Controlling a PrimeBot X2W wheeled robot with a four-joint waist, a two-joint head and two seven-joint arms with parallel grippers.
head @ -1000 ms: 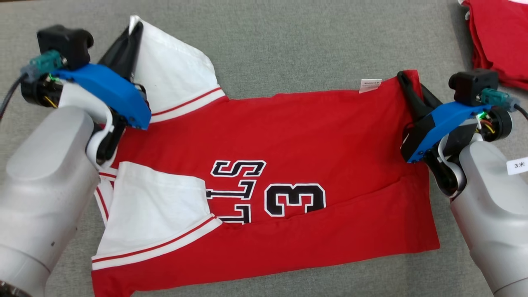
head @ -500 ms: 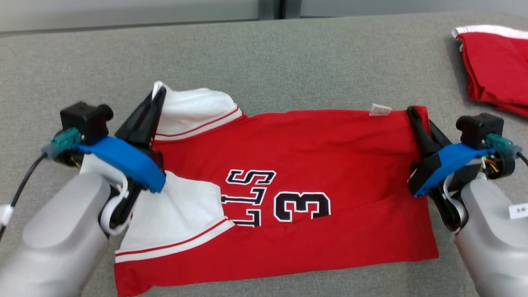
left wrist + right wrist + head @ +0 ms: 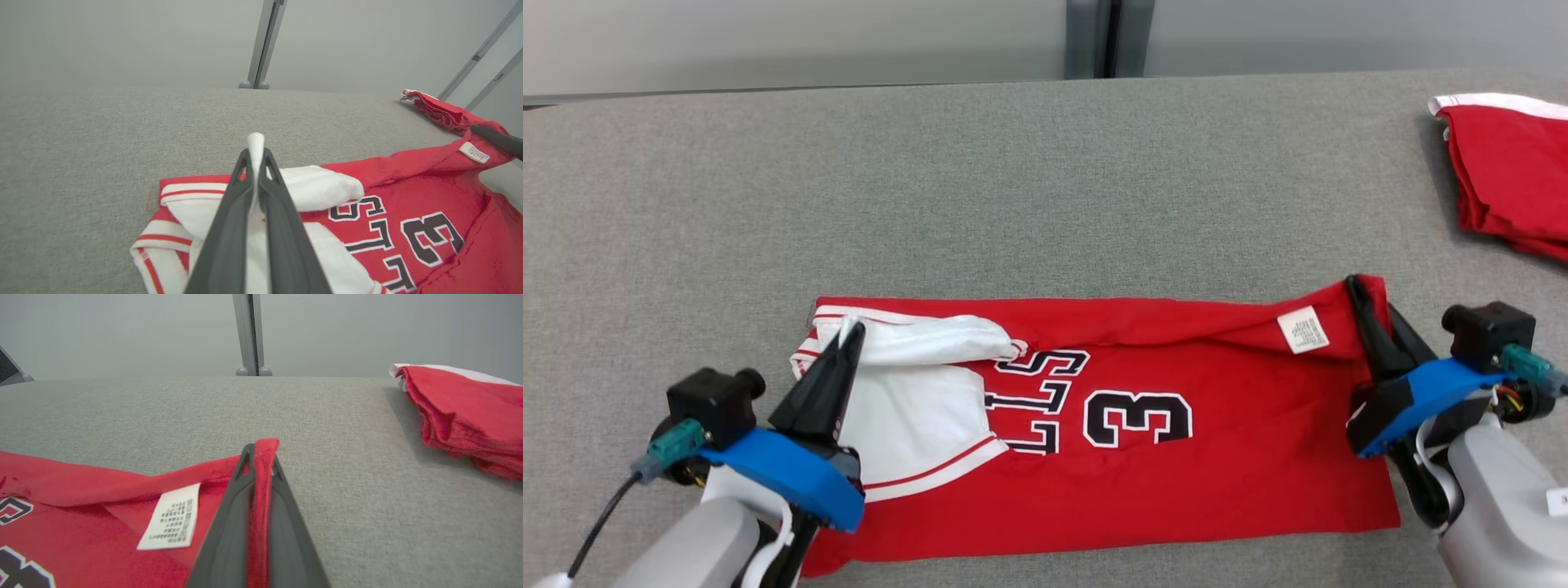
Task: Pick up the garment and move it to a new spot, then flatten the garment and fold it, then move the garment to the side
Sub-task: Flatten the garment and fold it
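Left hand and right hand pulled nearer, carrying far edge over; camera tilted too. Soft red-and-white printed jersey lies half-folded by near edge of grey felt desk; white sleeve clamped in left, red corner in right. Likely light, limp: grip corners, keep taut.

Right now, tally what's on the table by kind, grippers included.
Laid-out garments: 1, the red jersey
Folded piles: 1, the folded red pile, far right; cannot tell how many pieces are in it
Grippers: 2, left gripper and right gripper, each shut on the red jersey
Total: 4
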